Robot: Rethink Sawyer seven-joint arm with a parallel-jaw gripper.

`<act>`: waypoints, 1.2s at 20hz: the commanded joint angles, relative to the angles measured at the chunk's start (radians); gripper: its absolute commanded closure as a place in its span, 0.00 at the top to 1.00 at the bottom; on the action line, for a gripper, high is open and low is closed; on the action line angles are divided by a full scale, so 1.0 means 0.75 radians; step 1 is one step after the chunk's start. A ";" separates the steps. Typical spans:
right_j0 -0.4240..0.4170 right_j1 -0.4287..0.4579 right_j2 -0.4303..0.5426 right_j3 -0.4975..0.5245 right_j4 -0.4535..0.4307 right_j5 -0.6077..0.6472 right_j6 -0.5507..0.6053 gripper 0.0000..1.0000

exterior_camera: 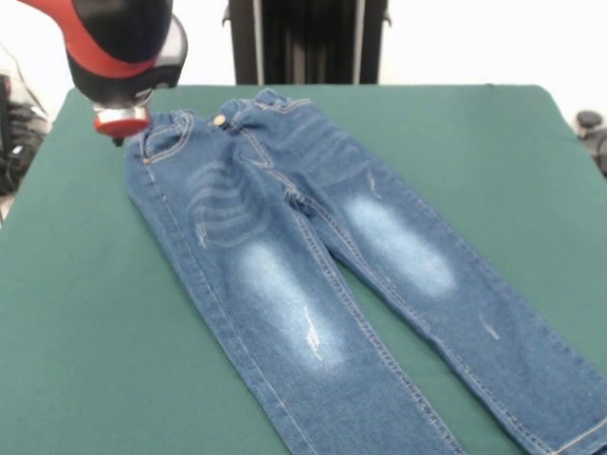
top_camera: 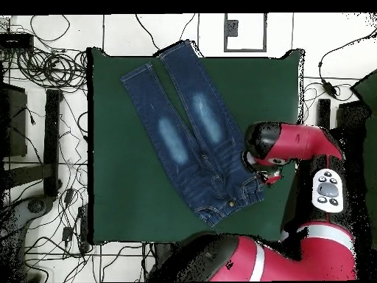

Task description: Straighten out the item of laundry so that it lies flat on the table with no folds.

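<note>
The jeans (exterior_camera: 322, 275) lie front side up on the table (exterior_camera: 85, 313), spread nearly flat, with the waistband toward the robot's side and the two legs running diagonally away from it. In the front view the waistband sits near the table's far edge, a brass button (exterior_camera: 220, 119) showing at its centre, and each thigh carries a faded whitish patch; light creases cross the hip area and the waistband is slightly bunched. The leg ends are cut off by the lower edge of the front view. In the overhead view one leg end (top_camera: 179, 50) reaches past the table's far edge, while the other lies on the cloth just inside it. The gripper (exterior_camera: 120, 123) is at the waistband corner, by the side of the jeans that appears left in the front view; only a red collar and a dark tip beneath the arm's (exterior_camera: 123, 38) bulky red and black head are visible, and whether the gripper touches the denim cannot be told. Whether its tips are apart or together cannot be told, since the head hides most of them in both views. In the overhead view the gripper (top_camera: 269, 177) lies just beside the waistband, under the wrist. The pedestal (exterior_camera: 305, 42) stands behind the table's far edge. Cables (top_camera: 44, 66) cover the floor around the table in the overhead view.
</note>
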 commanded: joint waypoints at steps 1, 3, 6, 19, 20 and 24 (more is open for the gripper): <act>-0.010 -0.034 0.235 0.245 0.187 -0.057 -0.141 1.00; -0.015 -0.041 0.250 0.270 0.234 -0.041 -0.114 1.00; -0.027 -0.047 0.267 0.317 0.312 -0.021 -0.081 1.00; -0.055 0.024 0.306 0.458 0.461 -0.219 -0.050 1.00; -0.055 0.035 0.308 0.460 0.463 -0.215 -0.047 1.00; -0.050 0.096 0.301 0.453 0.440 -0.237 -0.045 1.00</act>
